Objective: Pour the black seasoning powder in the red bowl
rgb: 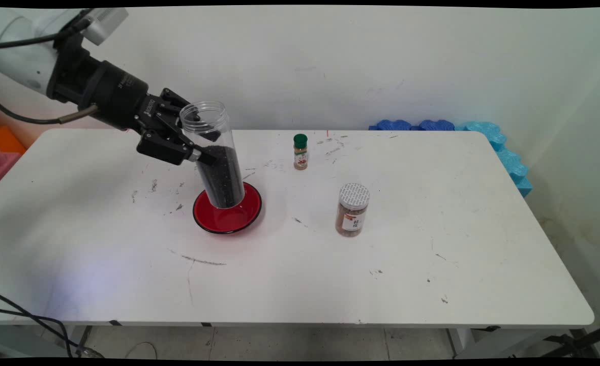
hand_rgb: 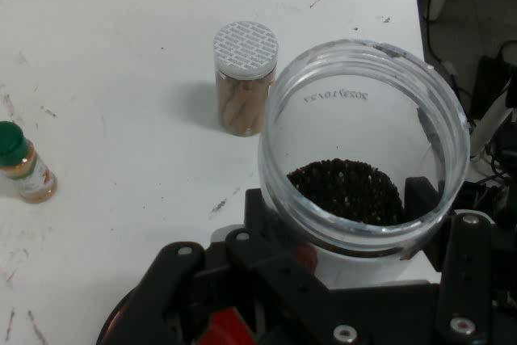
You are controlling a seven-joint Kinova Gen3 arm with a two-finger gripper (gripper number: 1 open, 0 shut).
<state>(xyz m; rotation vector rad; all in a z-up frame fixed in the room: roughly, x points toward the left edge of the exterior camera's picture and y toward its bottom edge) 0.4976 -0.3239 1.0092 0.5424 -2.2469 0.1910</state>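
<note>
Your gripper (rgb: pixel 190 147) is closed around the open clear jar (rgb: pixel 213 152) of dark grains, tilted over the red dish (rgb: pixel 227 216); if it tilts more, grains may spill onto the table (rgb: pixel 432 264).

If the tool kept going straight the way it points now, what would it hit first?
The tool is shut on the tilted clear jar and points down and right. Beyond the jar, the line probably reaches bare table short of the silver-lidded jar; depth is unclear.

Robot lab, scuffed white table (rgb: pixel 330 264), bare wall, blue foam padding (rgb: pixel 503 147), loose cables (rgb: pixel 30 317)
</note>
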